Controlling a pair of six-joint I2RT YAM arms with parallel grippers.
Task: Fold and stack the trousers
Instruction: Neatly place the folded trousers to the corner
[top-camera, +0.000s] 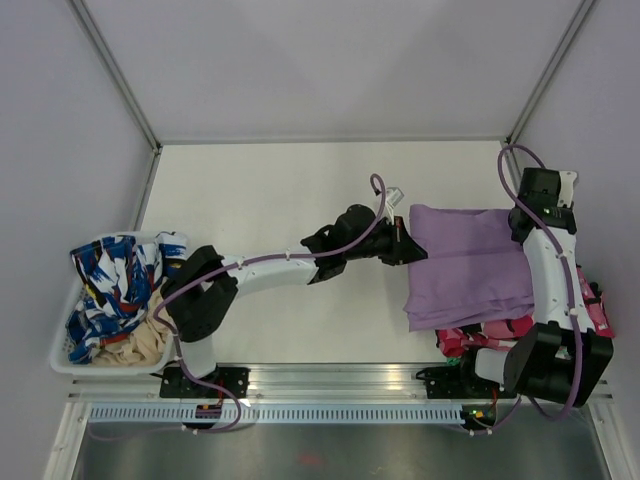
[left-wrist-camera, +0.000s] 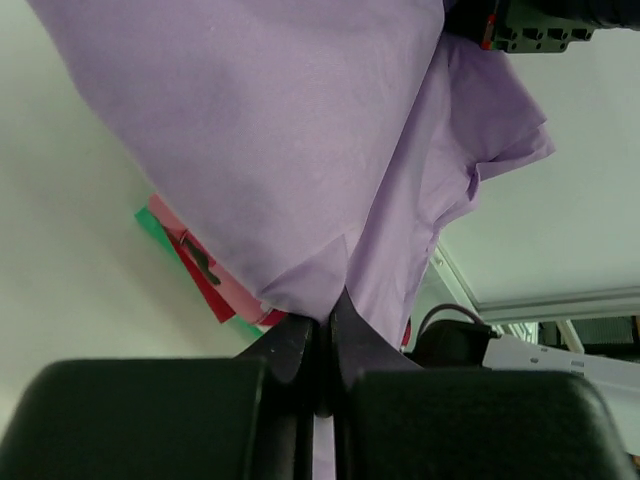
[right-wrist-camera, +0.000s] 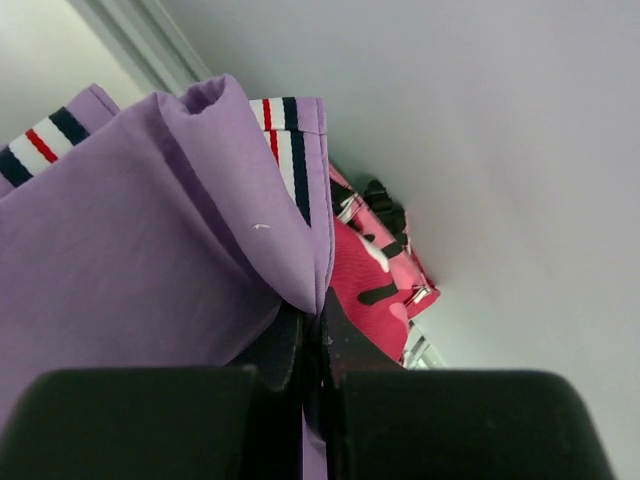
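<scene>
Folded lilac trousers (top-camera: 465, 265) stretch between both arms at the right side of the desk (top-camera: 270, 190), their long axis running left to right, over a pink camouflage garment (top-camera: 500, 328). The left fingers (left-wrist-camera: 298, 350), pressed together, pinch the edge toward mid-desk. The right fingers (right-wrist-camera: 285, 345) pinch the striped corner near the wall. The stack appears to lie just beneath, slightly toward the arms' bases. How many layers each pinch holds, and most of the stack, are hidden.
</scene>
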